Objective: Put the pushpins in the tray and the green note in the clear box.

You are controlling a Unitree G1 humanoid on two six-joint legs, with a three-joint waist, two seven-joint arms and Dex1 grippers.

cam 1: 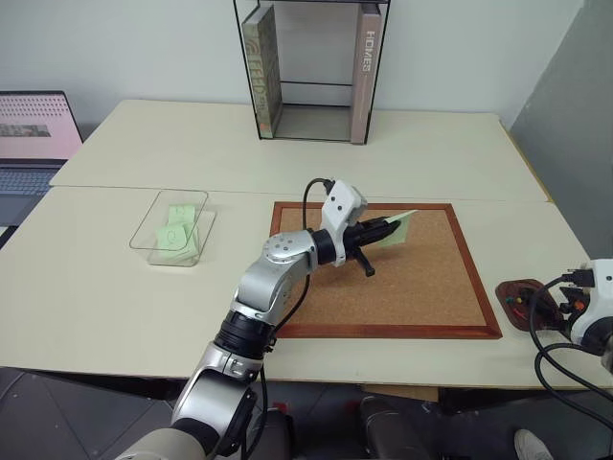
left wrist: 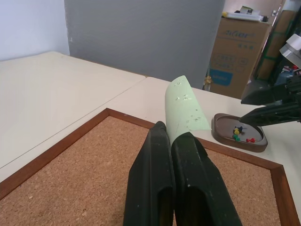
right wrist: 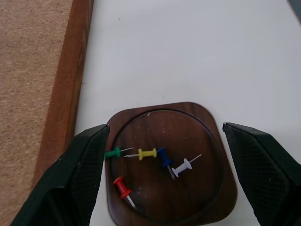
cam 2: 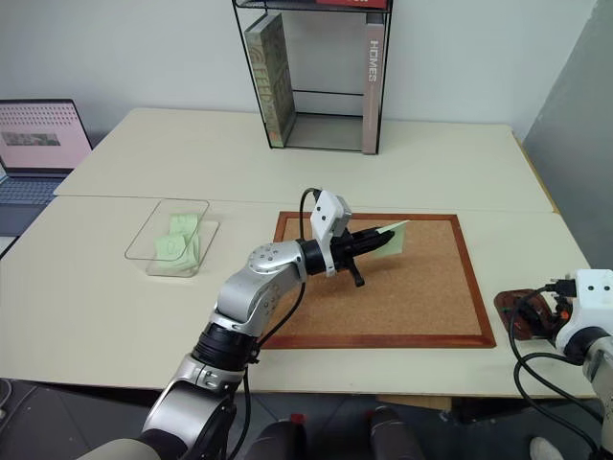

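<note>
Your right gripper point(right wrist: 162, 176) hangs released over the tray point(right wrist: 207, 127) at the bench's point(cam 1: 115, 287) near right, five pushpins point(right wrist: 148, 153) lying inside. Your left gripper point(left wrist: 176, 141) is clenched on the green note point(left wrist: 186, 110) above the corkboard point(cam 1: 421, 287); the clear box point(cam 1: 153, 216) sits far left.

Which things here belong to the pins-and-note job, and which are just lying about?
Job: corkboard; green note pinched in the left gripper; pushpins in the tray, under the open right gripper; clear box, with green notes inside.
Lying about: laptop, black shelf with books.
</note>
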